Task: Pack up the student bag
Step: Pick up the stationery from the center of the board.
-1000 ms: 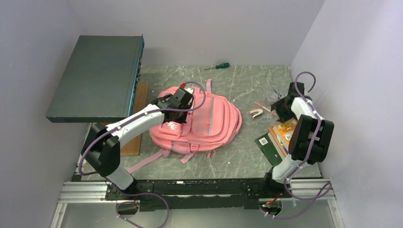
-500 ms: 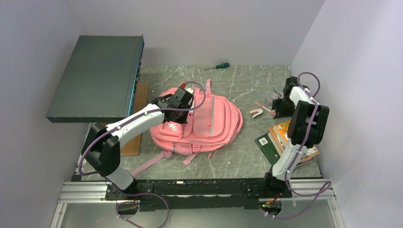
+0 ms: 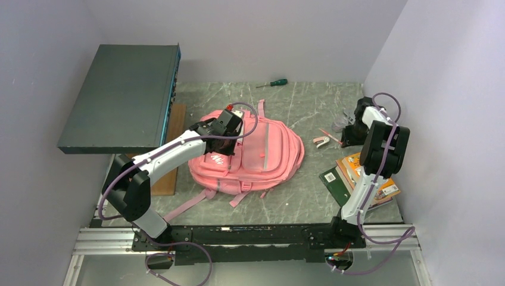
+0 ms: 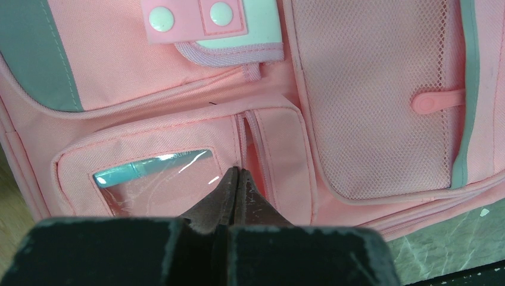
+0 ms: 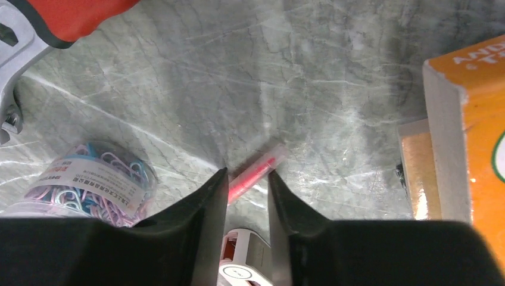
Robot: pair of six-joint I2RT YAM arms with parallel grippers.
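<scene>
The student bag, a large soft pink fabric backpack with grey-trimmed pockets (image 3: 271, 156), lies flat on the grey marbled table (image 5: 309, 71), front face up. My left gripper (image 4: 237, 177) is over the bag's front, fingertips pressed together with no gap, at the seam beside the small clear-windowed pocket (image 4: 156, 179). Whether a zip pull is pinched between them cannot be made out. My right gripper (image 5: 247, 179) is down at the table well to the right of the bag, its jaws apart and straddling a slim red pen (image 5: 257, 171) without yet clamping it. The step in hand appears to be picking up this pen for packing. To do it well, I centre the jaws on the barrel, since the pen lies at a slant across the gap. I then close squarely so it does not roll or pivot out, and lift straight up. I must keep off the clear tub of pastel paper clips (image 5: 89, 186), which lies on the back-wall side of the pen, and off the orange book (image 5: 470, 119) on the other side. The pen's near end is hidden behind one finger. A white and pink object (image 5: 245, 275) between the fingers is cut off at the frame edge. The small clear-windowed pocket is partly unzipped.
</scene>
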